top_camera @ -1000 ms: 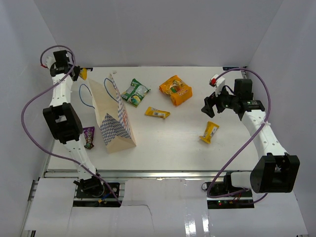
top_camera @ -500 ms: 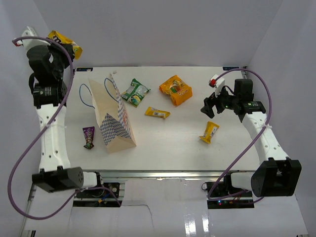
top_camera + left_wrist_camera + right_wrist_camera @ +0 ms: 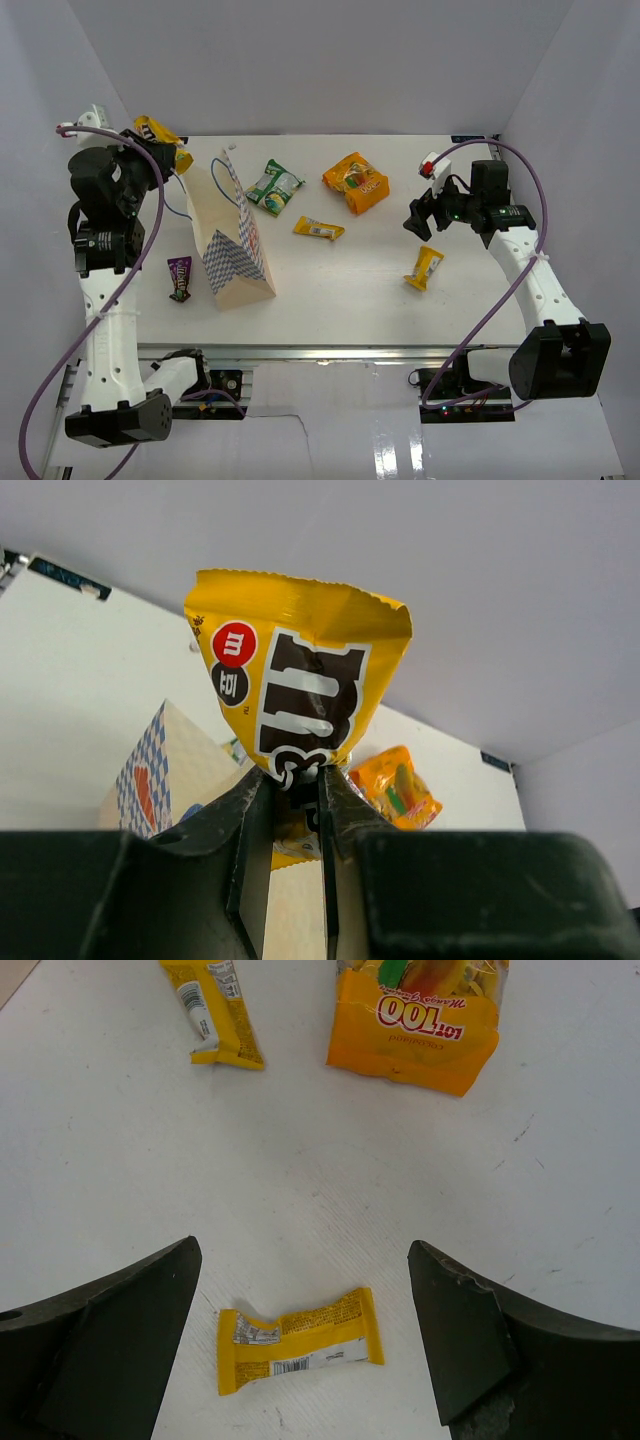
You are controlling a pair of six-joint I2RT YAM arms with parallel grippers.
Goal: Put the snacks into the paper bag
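Right, carry step: my left claw (image 3: 296,780) was clamped across the middle of the yellow-brown candy packet (image 3: 300,670), holding it up in the air near the far-left corner, just beyond the paper bag (image 3: 228,240). My right claw (image 3: 302,1255) hung w/ jaws wide apart and nothing in them, over a small yellow wrapper (image 3: 298,1340) on the table (image 3: 340,290). By my reckoning one snack was in transit and five were left: the green-white packet (image 3: 274,186), orange puffy bag (image 3: 355,182), second yellow wrapper (image 3: 318,229) and that one under my right claw, all right of the paper bag, plus the dark purple bar (image 3: 180,277) on its left. Next move, I judged, called for bringing the packet over the bag's mouth, which seemed to face the far side (couldn't be sure), then letting go; the floppy rim and blue string handles could catch it. Writing: the held packet showed big white "m" lettering on a brown panel, prob. M&M's, plus a red roundel w/ white characters I couldn't read. The orange bag read "100" upside down in the right wrist view. The wrapper had a barcode and tiny text, too small to read.
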